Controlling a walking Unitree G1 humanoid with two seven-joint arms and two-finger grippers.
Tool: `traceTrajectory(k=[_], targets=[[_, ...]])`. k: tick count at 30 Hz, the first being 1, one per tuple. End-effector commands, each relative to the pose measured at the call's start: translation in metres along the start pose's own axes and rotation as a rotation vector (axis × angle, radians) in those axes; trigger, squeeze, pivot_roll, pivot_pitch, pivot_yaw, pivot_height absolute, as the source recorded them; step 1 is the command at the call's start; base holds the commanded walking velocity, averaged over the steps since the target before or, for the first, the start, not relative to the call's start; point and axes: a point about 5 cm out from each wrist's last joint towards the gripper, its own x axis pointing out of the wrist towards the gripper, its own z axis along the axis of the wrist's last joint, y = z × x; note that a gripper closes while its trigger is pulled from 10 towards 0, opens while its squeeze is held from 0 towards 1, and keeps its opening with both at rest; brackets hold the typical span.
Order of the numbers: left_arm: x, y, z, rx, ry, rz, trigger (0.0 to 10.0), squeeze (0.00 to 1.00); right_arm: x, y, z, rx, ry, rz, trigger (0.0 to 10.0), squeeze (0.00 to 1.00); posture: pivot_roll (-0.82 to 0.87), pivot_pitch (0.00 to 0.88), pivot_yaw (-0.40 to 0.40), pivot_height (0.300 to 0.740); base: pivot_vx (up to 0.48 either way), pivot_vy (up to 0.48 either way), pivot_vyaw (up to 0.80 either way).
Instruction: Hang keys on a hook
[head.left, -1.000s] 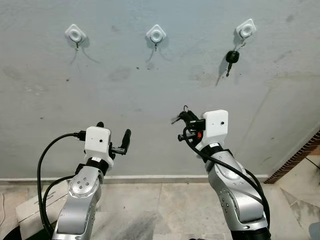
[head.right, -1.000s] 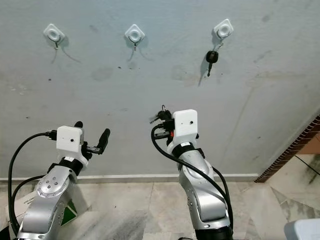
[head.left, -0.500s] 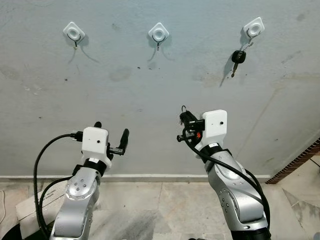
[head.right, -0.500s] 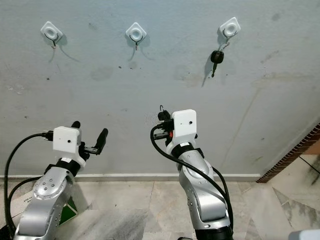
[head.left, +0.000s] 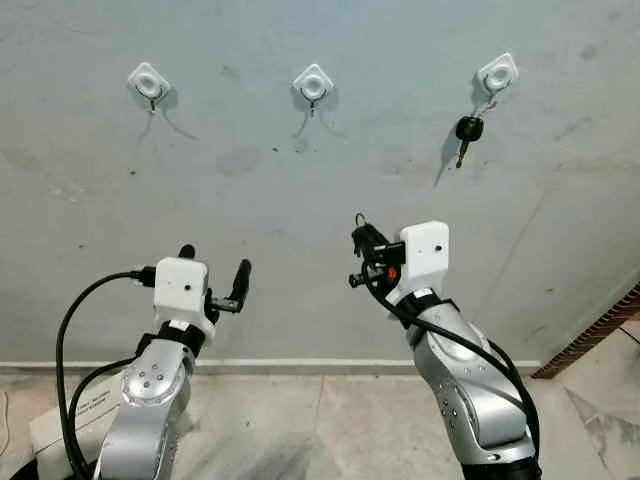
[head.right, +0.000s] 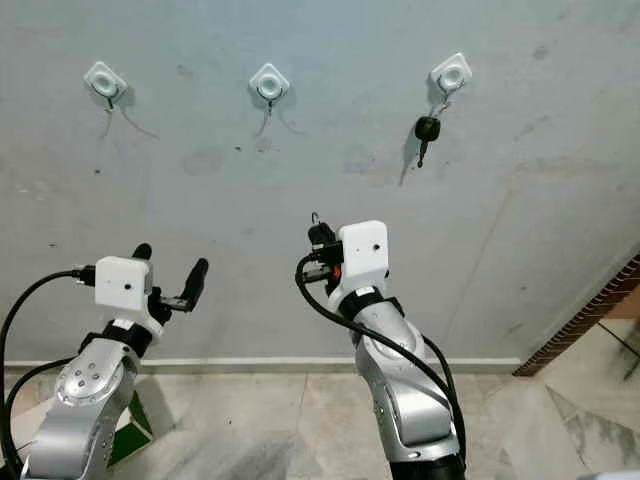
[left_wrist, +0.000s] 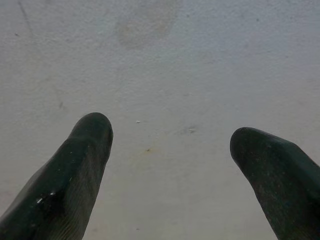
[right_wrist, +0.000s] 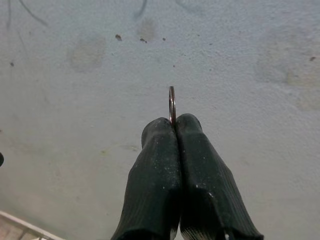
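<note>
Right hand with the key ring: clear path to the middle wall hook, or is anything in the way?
Probably yes. The right hand, shut on the metal key ring, sits below the bare middle white wall hook, with only bare grey wall between. The open left hand stays well aside.

Right hook (head.left: 497, 72) occupied; 2 free.

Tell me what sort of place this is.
Probably a bare hallway or entry spot in a home: a plain grey wall with three white hooks, one already holding a black key, above a tiled floor.
</note>
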Motion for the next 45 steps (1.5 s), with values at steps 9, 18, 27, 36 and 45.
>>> traceTrajectory(k=[9,18,27,36,45], targets=[[-0.013,0.006,-0.001,0.007,0.011,0.014,10.0,0.0,-0.025,-0.016,-0.001,-0.059,0.001,-0.014,10.0,0.0,0.05,0.097,0.053,0.74,0.36,0.0,0.0],[-0.019,0.008,-0.003,-0.001,0.025,0.019,10.0,0.0,-0.041,-0.023,-0.004,-0.083,0.031,-0.03,10.0,0.0,0.05,0.099,0.052,0.74,0.34,0.0,0.0],[-0.027,0.007,-0.003,-0.014,0.038,0.019,10.0,0.0,-0.048,-0.021,-0.008,-0.08,0.046,-0.03,10.0,0.0,0.05,0.099,0.052,0.74,0.128,0.0,0.0],[-0.052,0.01,-0.007,0.013,0.077,0.047,10.0,0.0,-0.06,-0.023,-0.004,-0.089,0.052,-0.022,10.0,0.0,0.07,0.106,0.054,0.74,0.0,0.0,0.0],[-0.055,0.008,-0.001,0.067,0.06,0.048,10.0,0.0,-0.044,0.0,0.011,-0.054,-0.002,0.115,10.0,0.0,0.09,0.105,0.049,0.74,0.0,0.0,0.0]])
